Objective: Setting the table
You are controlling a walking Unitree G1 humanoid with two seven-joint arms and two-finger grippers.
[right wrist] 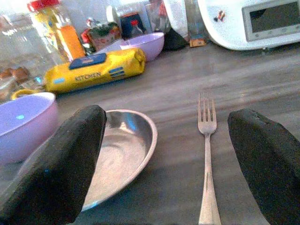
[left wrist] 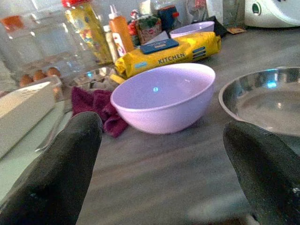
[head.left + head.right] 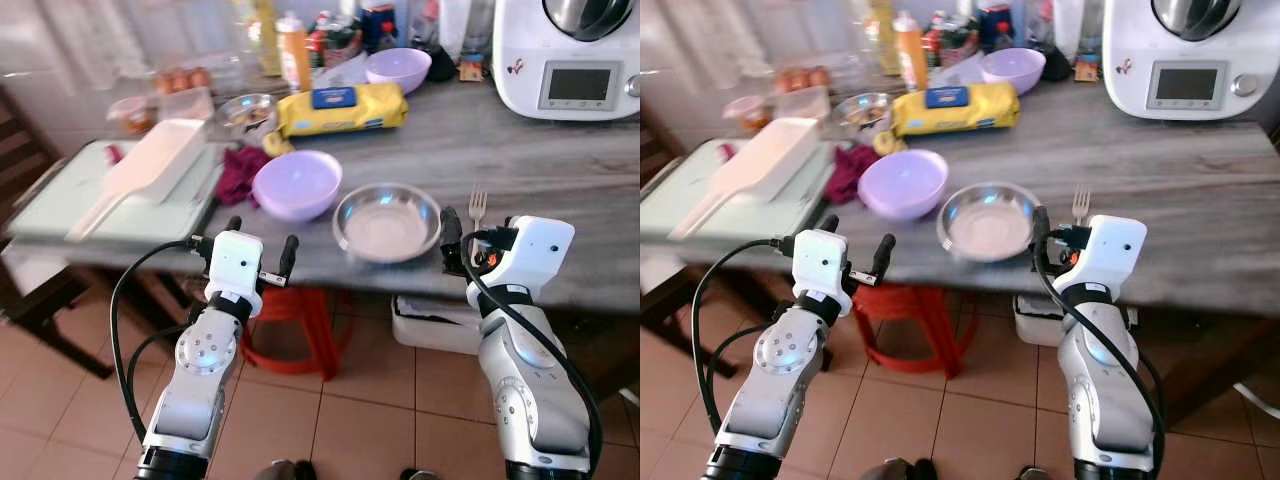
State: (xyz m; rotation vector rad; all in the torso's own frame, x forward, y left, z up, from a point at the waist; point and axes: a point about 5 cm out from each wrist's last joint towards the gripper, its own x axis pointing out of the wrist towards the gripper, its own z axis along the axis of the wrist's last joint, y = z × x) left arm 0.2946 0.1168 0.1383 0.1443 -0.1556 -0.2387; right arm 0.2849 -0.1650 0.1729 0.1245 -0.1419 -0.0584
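— The fork (image 3: 477, 212): its handle end drops behind the right gripper (image 3: 467, 243), lower right of centre.

— And upper right, the white kitchen machine (image 3: 570, 60) is cut off by the frame's top and right edges. Bottles (image 3: 290, 45) behind are blurred, labels unreadable.

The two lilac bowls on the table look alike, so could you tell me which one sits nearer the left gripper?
The front lilac bowl, beside the steel dish and just ahead of the left gripper. The other lilac bowl stands far back among the bottles.
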